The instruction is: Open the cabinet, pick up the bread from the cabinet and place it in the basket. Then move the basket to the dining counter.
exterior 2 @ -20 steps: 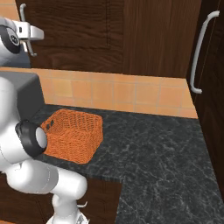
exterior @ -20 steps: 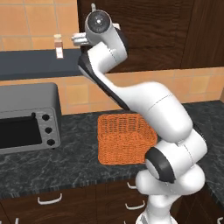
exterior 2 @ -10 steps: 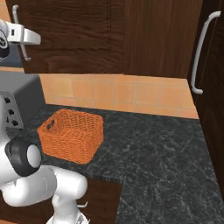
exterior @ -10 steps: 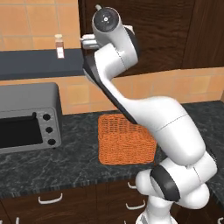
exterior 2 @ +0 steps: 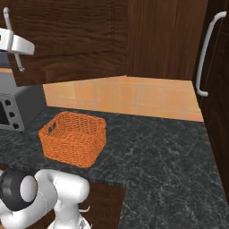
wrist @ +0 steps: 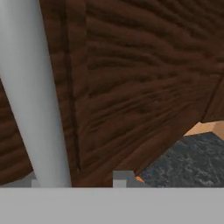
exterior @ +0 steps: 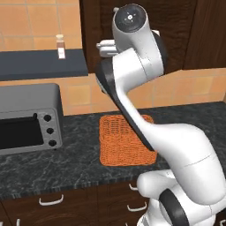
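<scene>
End effector point(wrist: 74, 178): raised at the cabinet door, at the bottom of the hand view; its tips sit beside the handle, but I cannot tell whether they grip it.
Handle point(wrist: 33, 87): smooth silver bar, close in at the hand view's left, judged the pull point.
Cabinet point(wrist: 140, 74): dark wood-grain, partly open; bread hidden.
Basket point(exterior 2: 74, 137): orange woven, rectangular, centre-left on the speckled black bench point(exterior 2: 156, 156), ready for loading.

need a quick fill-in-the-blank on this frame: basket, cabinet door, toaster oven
1. The orange basket sits on the black speckled ____.
2. The cabinet door is ____.
3. The basket holds ____ bread.
4. In the left base view, the toaster oven stands ____ of the basket.

Missing: counter; partly open; no; left
</scene>
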Tool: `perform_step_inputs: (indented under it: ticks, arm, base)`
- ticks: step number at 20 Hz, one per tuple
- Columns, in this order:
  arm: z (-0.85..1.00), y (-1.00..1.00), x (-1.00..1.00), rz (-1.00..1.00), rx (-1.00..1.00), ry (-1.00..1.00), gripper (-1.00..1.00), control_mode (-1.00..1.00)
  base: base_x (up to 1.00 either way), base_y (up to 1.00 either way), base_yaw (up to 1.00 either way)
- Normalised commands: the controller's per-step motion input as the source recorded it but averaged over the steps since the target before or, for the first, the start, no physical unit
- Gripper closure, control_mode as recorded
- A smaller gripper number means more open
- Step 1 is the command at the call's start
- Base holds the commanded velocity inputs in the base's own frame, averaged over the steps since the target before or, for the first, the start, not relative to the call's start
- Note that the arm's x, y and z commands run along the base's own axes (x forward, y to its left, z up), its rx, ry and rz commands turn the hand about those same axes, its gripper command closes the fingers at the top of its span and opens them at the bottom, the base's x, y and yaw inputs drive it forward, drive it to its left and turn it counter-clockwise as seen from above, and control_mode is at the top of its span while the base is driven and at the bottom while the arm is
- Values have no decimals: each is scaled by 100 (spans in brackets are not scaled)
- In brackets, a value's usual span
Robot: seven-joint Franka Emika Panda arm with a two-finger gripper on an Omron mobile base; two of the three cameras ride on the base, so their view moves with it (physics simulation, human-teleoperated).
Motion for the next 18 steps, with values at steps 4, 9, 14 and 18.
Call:
perform_step_inputs:
  ticks: [4, 9, 14, 18]
  arm:
    - [0, -100, -93, 0, 4, 0, 100, -100]
    - [0, -100, -87, 0, 7, 0, 100, -100]
    - [0, -100, -84, 0, 7, 0, 100, -100]
    - [20, -100, -97, -4, 2, -6, 100, -100]
  base:
    - [0, 0, 0]
    - [0, 0, 0]
    - [0, 0, 0]
    - [0, 0, 0]
